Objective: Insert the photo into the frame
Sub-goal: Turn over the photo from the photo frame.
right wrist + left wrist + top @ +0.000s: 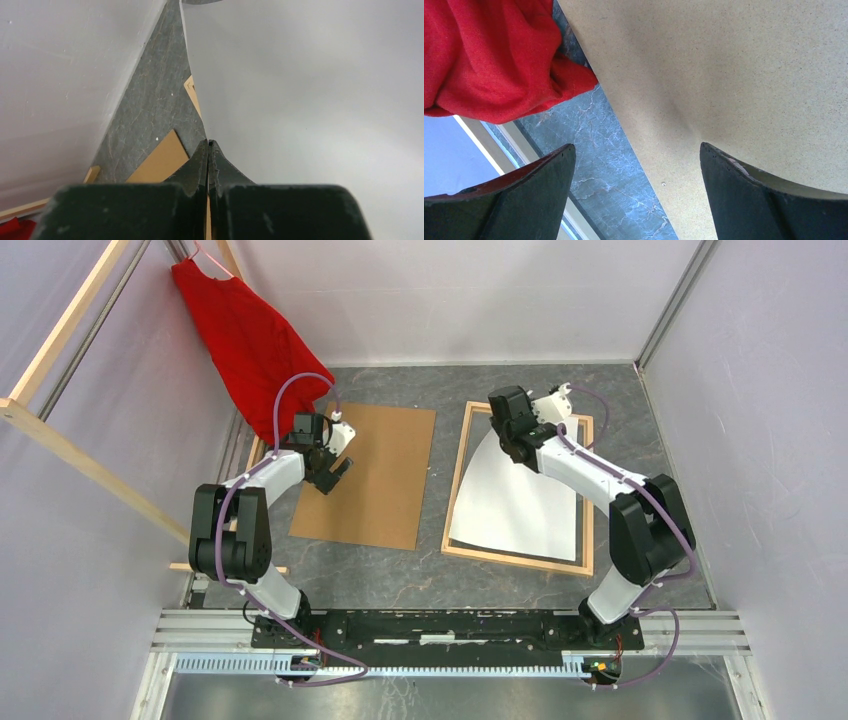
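Photo [520, 505] white side up over frame [515, 561] | right gripper [208, 143] pinching its edge | left gripper [336, 478] wide

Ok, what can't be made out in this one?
Printed side of the photo: faces down; top and right wrist views show only its white back.
Far rail of the frame: top view, mostly behind the right arm.
Most of the brown board: left wrist view, cut off by the picture's edges.

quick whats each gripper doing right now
left gripper: open, holding nothing, over the brown board
right gripper: shut on the edge of the photo
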